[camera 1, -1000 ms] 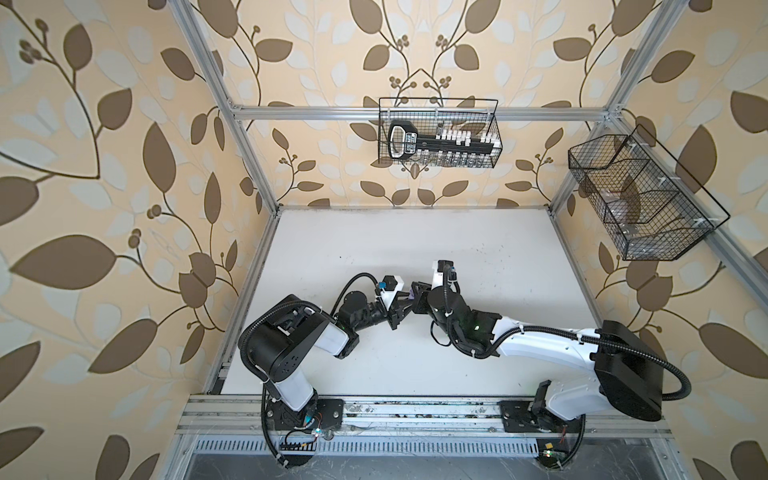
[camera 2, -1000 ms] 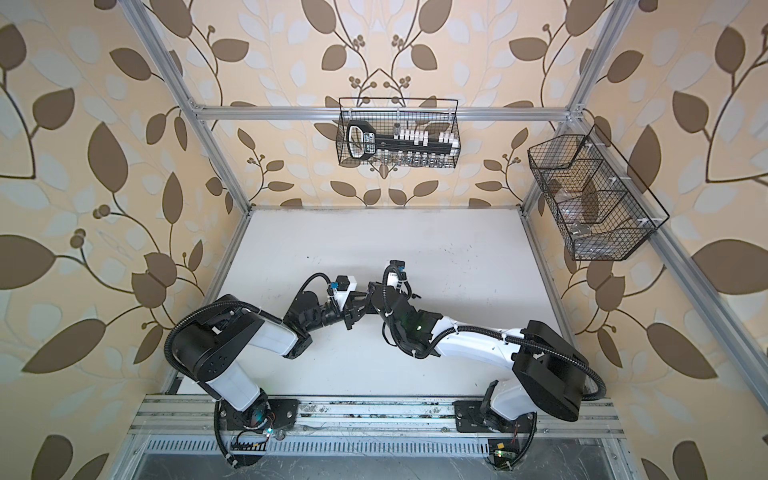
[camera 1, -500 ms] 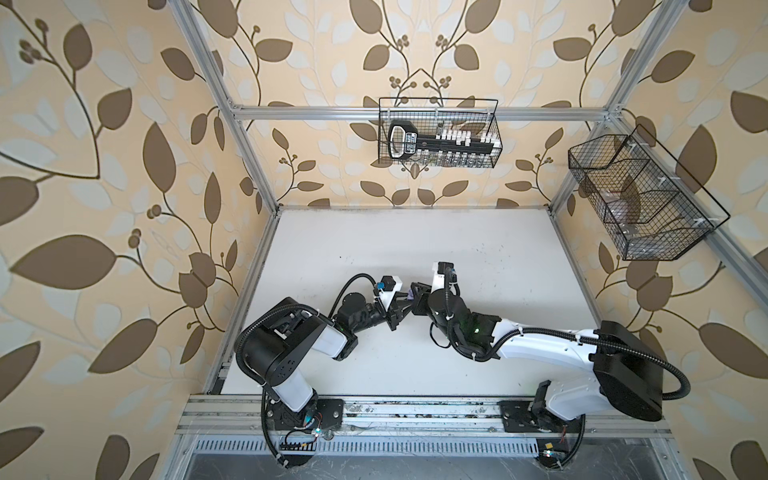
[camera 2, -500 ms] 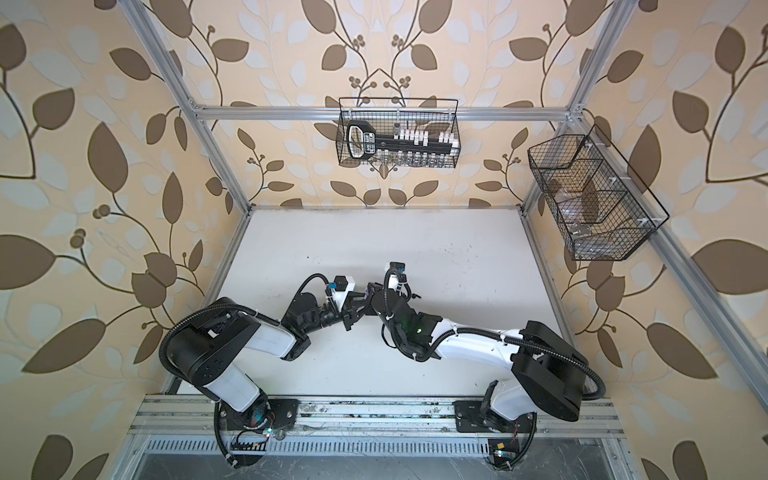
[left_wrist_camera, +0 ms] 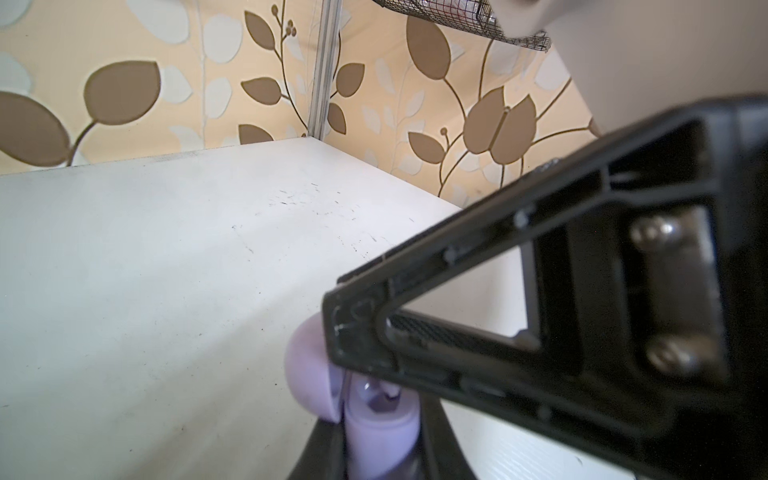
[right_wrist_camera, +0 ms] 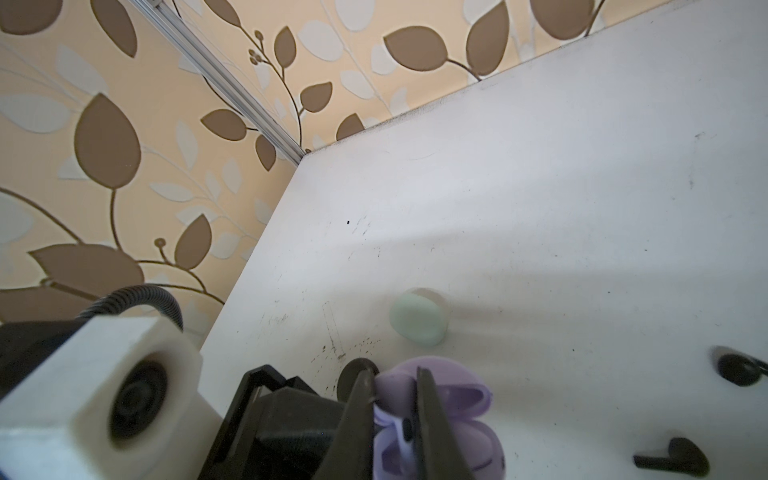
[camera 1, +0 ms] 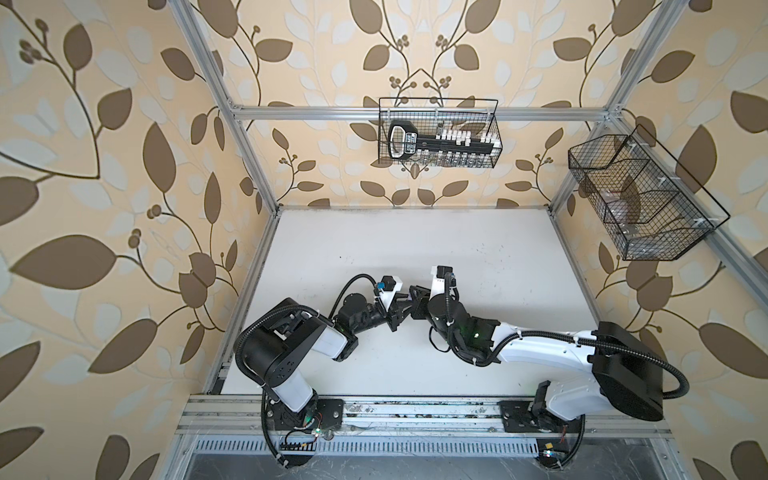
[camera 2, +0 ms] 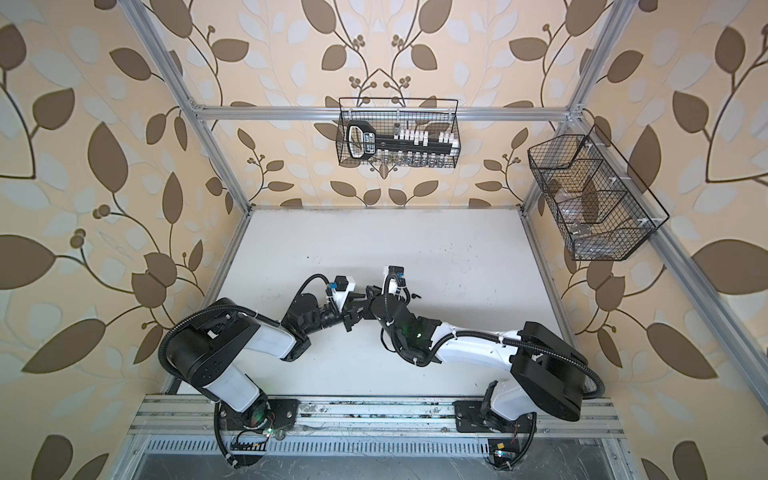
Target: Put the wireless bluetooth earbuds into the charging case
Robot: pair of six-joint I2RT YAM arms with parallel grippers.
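Left jaws clamped on the open lilac case (right_wrist_camera: pixel 457 395), right jaws pinching a lilac earbud (right_wrist_camera: pixel 407 440) at its opening (mint case (right_wrist_camera: pixel 417 318) nearby).

The lilac case (right_wrist_camera: pixel 457 395) runs off your frame's edge, the right gripper (right_wrist_camera: pixel 393 369) covering part of it. The lilac earbud (right_wrist_camera: pixel 406 434) in its jaws barely shows. One black earbud (right_wrist_camera: pixel 739 368) is cropped too. In both top views you can't make out earbuds — too small.

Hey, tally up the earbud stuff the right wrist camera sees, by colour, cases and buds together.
Lilac: 2, the open lilac case and one lilac earbud.
Mint: 1, the mint case.
Black: 3, two black earbuds and a half-hidden round black piece.
Total: 6.
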